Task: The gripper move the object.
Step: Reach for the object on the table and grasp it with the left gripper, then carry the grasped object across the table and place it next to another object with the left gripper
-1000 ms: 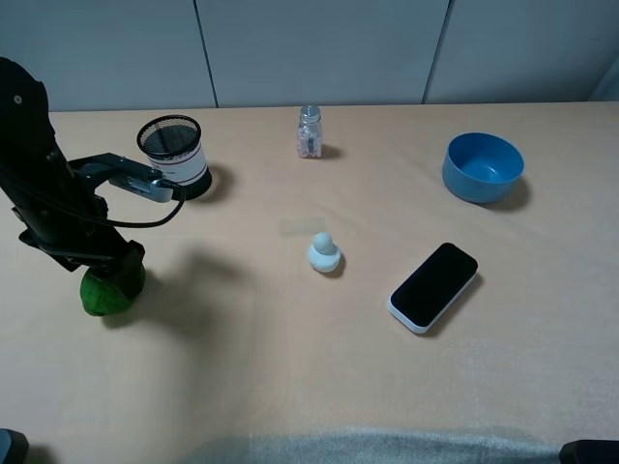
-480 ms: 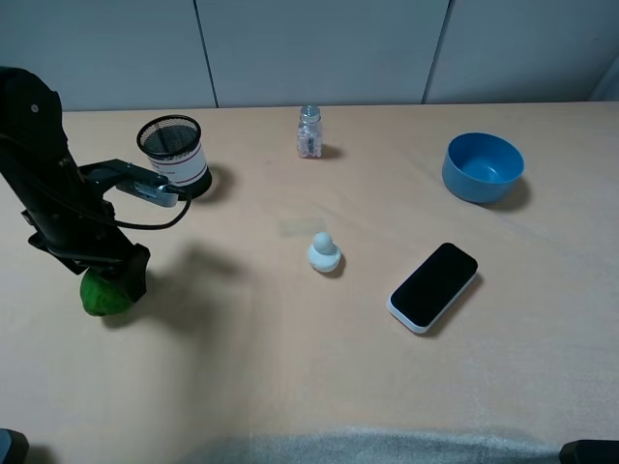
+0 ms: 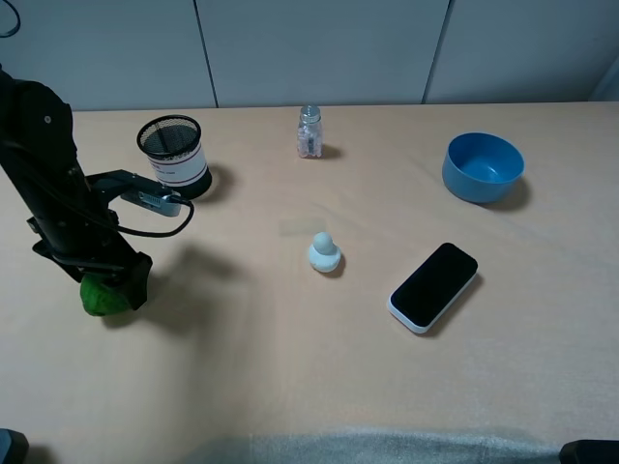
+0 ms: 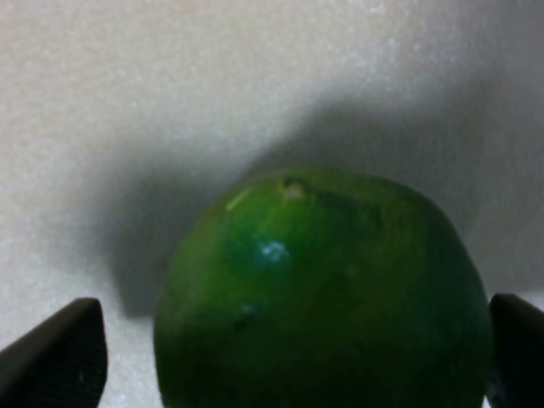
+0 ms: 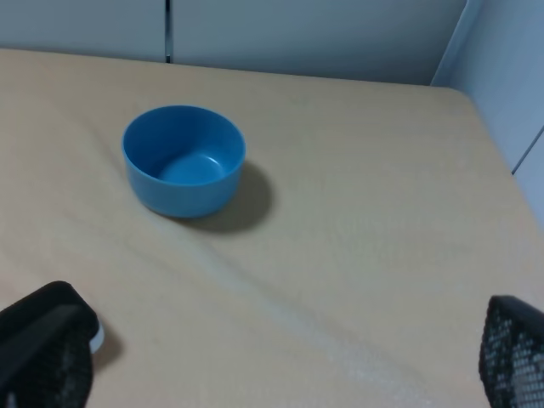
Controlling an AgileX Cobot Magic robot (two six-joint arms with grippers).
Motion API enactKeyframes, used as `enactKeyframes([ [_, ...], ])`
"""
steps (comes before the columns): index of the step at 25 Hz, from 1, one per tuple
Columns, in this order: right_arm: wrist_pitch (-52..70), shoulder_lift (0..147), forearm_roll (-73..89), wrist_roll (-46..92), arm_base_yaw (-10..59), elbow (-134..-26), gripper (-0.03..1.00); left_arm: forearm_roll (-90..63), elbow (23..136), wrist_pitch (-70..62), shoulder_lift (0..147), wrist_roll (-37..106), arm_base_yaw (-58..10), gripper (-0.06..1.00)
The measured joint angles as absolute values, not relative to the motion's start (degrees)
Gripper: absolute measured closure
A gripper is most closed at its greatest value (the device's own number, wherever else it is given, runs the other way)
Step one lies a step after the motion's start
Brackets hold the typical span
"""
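The green lime (image 3: 102,296) lies on the tan table (image 3: 290,367) at the far left. My left gripper (image 3: 118,282) stands right over it and hides its upper part. In the left wrist view the lime (image 4: 323,297) fills the middle between the two dark fingertips (image 4: 53,364). The jaws are wide apart, with a gap on one side of the lime. The lime rests on the table with its shadow behind it. My right gripper (image 5: 272,374) is open and empty, with only its fingertips showing at the corners of the right wrist view.
A black mesh cup (image 3: 174,155) stands behind the left arm. A small white duck (image 3: 324,253) sits mid-table, and a glass shaker (image 3: 309,131) stands at the back. A black phone (image 3: 433,287) and a blue bowl (image 3: 483,167) are on the right.
My left arm has shifted a little and the gripper has settled lower over the lime, hiding more of it. The lime has stayed in about the same place.
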State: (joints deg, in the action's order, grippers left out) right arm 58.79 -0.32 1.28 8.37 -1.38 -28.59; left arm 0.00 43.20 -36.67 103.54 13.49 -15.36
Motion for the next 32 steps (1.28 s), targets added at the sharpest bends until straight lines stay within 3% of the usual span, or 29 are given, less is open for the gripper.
enactKeyframes([
  [13, 58.8, -0.3, 1.3, 8.4, -1.4, -28.6, 0.27, 0.3, 43.9, -37.2, 103.5, 13.5, -15.4, 0.12],
  [17, 58.8, -0.3, 1.3, 8.4, -1.4, -28.6, 0.27, 0.0, 43.9, -37.8, 103.5, 13.5, -15.4, 0.23],
  [32, 58.8, -0.3, 1.3, 8.4, -1.4, -28.6, 0.27, 0.3, 45.3, -38.6, 103.5, 12.3, -15.4, 0.23],
])
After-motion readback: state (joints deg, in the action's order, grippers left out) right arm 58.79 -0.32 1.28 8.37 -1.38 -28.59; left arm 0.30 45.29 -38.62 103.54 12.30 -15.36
